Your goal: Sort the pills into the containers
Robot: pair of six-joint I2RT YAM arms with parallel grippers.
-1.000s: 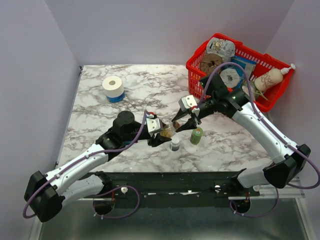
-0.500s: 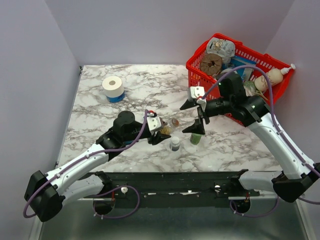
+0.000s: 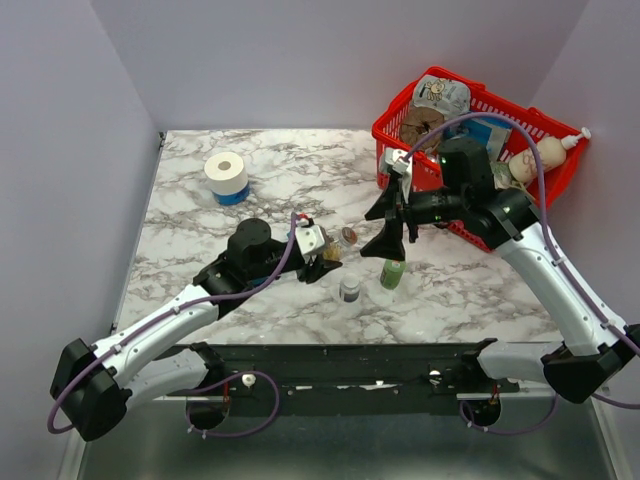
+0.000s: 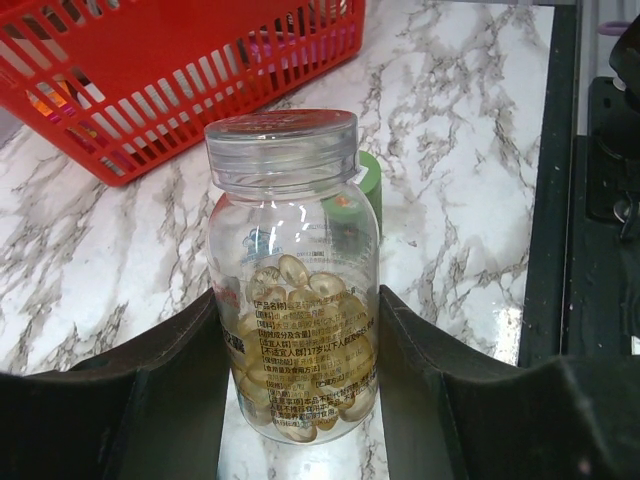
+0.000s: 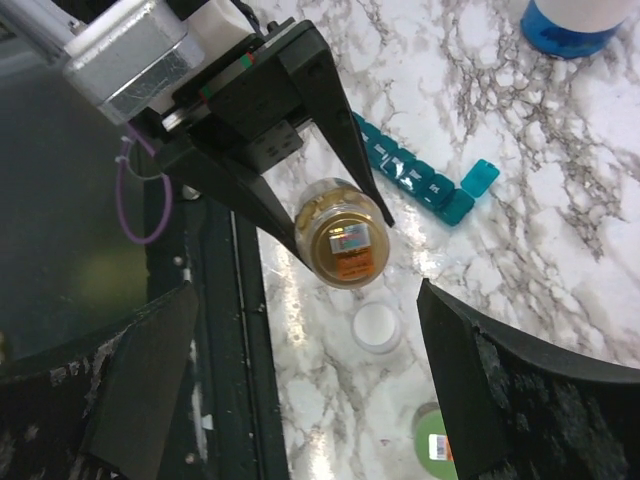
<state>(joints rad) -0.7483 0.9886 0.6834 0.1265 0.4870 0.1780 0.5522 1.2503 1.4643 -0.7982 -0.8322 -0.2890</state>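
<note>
My left gripper (image 3: pixel 335 255) is shut on the small clear bottle (image 3: pixel 342 241) and holds it above the table. In the left wrist view the bottle (image 4: pixel 295 290) stands upright between my fingers (image 4: pixel 140 400), capped, with yellowish-brown pills (image 4: pixel 300 340) inside. From above, the right wrist view shows its tan cap (image 5: pixel 345 240). My right gripper (image 3: pixel 386 225) is open and empty, up and to the right of the bottle, its jaws spread wide (image 5: pixel 320 390). The blue pill-organiser strip (image 5: pixel 415 178) lies on the table just beyond the left gripper, one lid open. It is hidden in the top view.
A green bottle (image 3: pixel 392 272) and a small white bottle (image 3: pixel 350 289) stand on the marble near the grippers. A red wire basket (image 3: pixel 397 128) full of items sits at the back right. A paper roll on a blue base (image 3: pixel 226 175) stands at the back left.
My right gripper has pulled away from the bottle's cap, up and back to the right, with its jaws spread. My left gripper has kept hold of the bottle and shifted slightly.
</note>
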